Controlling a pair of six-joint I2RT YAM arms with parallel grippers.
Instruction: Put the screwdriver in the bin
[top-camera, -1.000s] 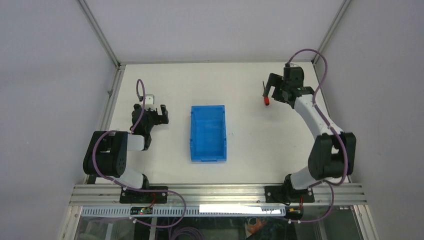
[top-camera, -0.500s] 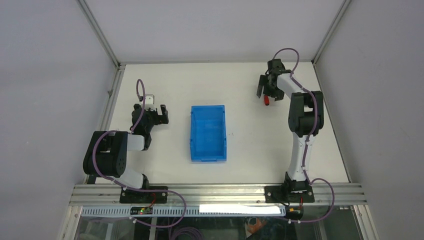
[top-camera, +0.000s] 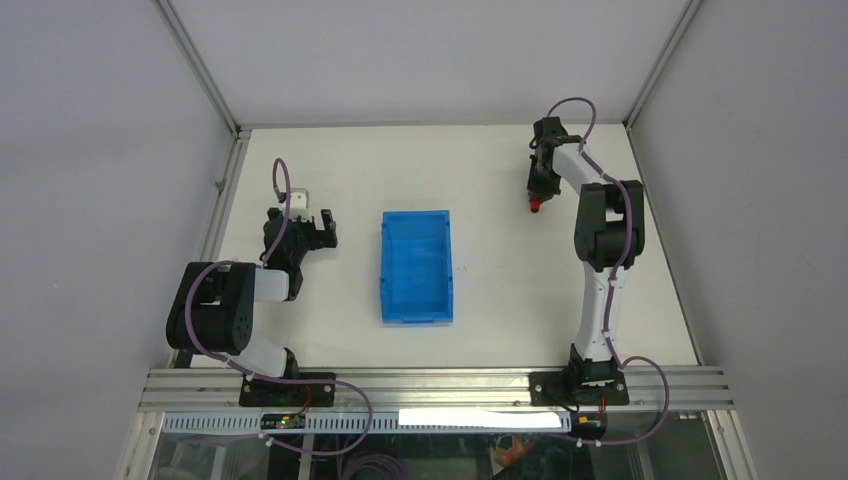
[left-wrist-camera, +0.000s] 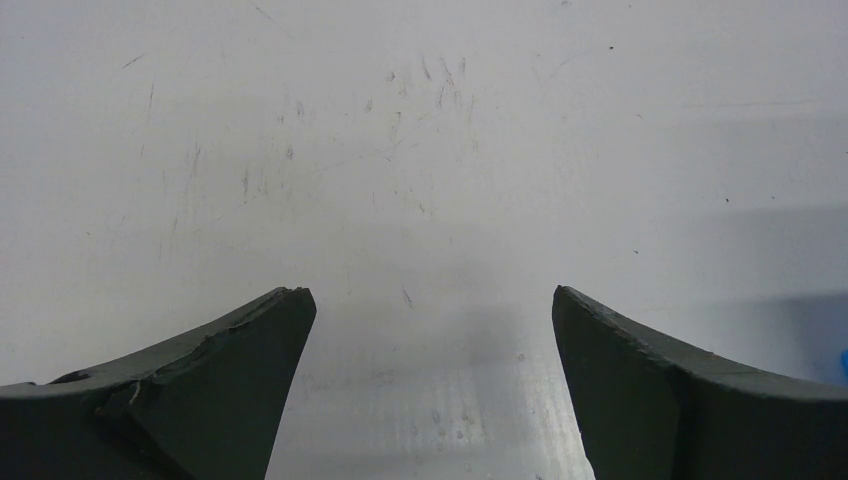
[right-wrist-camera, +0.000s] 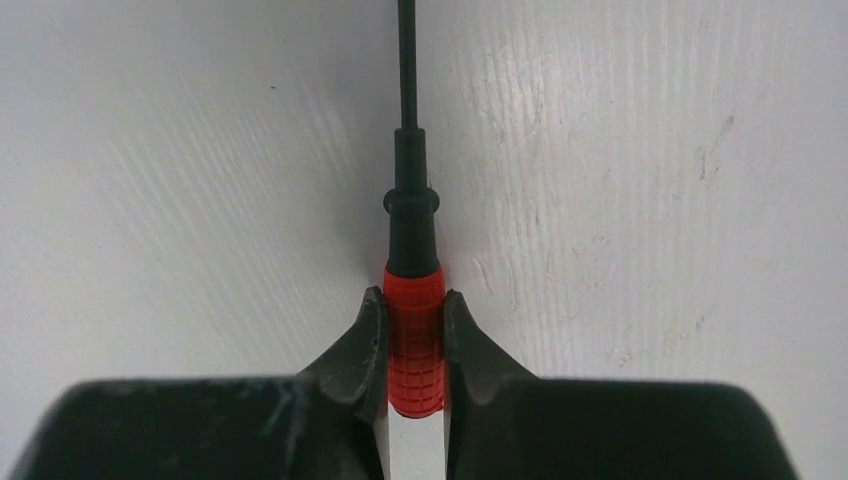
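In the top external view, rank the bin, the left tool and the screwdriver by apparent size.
1. bin: clearly largest.
2. left tool: much smaller.
3. screwdriver: smallest; only its red handle end shows beneath the right tool.

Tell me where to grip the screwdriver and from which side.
Take the screwdriver by its red handle, from above, squeezing its two sides: it seems to lie flat on the table, and the handle is thick and ribbed, the shaft thin. The right end effector grips it that way.

The right arm stretched far forward, the right gripper (right-wrist-camera: 415, 335) pinching the screwdriver (right-wrist-camera: 413, 285); the left gripper (left-wrist-camera: 430, 315) hung spread wide.
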